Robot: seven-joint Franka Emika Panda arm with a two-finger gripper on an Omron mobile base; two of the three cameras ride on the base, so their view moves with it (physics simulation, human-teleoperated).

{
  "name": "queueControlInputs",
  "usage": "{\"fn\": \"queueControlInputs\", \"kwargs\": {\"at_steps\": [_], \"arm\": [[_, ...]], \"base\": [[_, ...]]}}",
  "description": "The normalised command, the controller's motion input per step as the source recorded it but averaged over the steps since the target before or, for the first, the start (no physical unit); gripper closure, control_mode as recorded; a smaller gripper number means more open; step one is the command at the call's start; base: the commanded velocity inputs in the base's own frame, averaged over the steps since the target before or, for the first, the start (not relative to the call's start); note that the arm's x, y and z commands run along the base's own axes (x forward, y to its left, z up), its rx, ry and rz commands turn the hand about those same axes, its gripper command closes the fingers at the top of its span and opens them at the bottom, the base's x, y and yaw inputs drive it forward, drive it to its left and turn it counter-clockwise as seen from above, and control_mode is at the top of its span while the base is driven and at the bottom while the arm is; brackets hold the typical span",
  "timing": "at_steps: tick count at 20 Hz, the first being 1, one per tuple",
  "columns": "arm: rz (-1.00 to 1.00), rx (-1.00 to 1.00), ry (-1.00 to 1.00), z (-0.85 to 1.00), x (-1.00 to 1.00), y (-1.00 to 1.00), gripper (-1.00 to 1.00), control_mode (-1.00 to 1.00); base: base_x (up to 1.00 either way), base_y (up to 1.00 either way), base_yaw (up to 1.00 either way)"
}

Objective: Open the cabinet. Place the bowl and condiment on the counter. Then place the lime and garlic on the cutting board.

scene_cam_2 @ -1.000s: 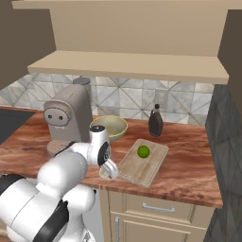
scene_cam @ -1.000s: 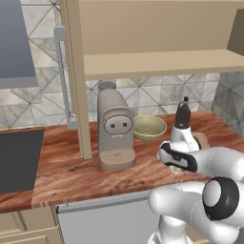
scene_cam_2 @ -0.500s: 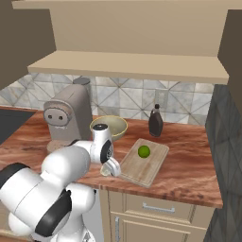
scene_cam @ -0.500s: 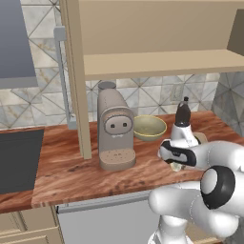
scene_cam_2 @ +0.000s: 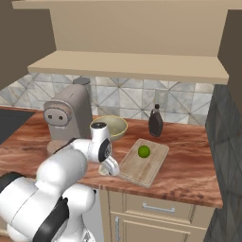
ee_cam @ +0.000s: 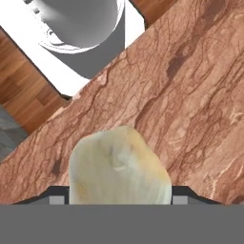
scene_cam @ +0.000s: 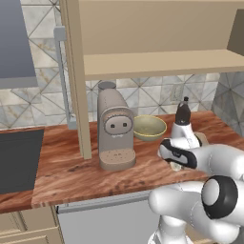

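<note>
The beige wall cabinet (scene_cam_2: 127, 28) stands with its doors swung wide, its lower shelf bare, above the long reddish-brown counter (scene_cam: 71, 167) that runs beneath a tiled backsplash. On that worktop a grey-brown coffee machine (scene_cam: 114, 126) sits towards the left, and the olive-beige bowl (scene_cam_2: 111, 126) rests just beside it, nearer the wall. The light tan cutting board (scene_cam_2: 146, 163) lies flat at the counter's front, to the right of the bowl, with the dark condiment bottle (scene_cam_2: 155, 121) upright behind it near the tiles. The small green lime (scene_cam_2: 143, 151) sits on the board, close to its middle. The white arm bends low over the counter's front edge, bringing the gripper (scene_cam_2: 110, 168) down just left of the board. In the hand view the pale, lumpy garlic (ee_cam: 119, 167) bulks large between the two dark fingertips (ee_cam: 55, 198), with wood-grain worktop behind it; the fingers stand partly apart, one at each flank of the bulb, and appear to be closed against it, though whether they press it firmly cannot be told from this close angle.
</note>
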Motion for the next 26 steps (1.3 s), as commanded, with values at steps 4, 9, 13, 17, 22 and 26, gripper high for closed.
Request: {"fn": "queueControlInputs", "kwargs": {"at_steps": [4,9,13,17,22,26], "arm": [[0.00,0.00,-0.01,0.43,-0.12,0.16,1.00,-1.00],[-0.01,0.00,0.00,0.73,0.01,-0.10,1.00,-1.00],[-0.01,0.00,0.00,0.69,0.05,-0.41,1.00,-1.00],[0.00,0.00,0.00,0.27,0.09,-0.57,1.00,-1.00],[0.02,0.01,0.00,-0.04,0.03,-0.52,1.00,-1.00],[0.07,0.00,0.00,-0.17,0.10,-0.24,1.00,-1.00]], "base": [[0.00,0.00,0.00],[0.00,0.00,0.00],[0.00,0.00,0.00],[0.00,0.00,0.00],[0.00,0.00,0.00],[0.00,0.00,0.00]]}}
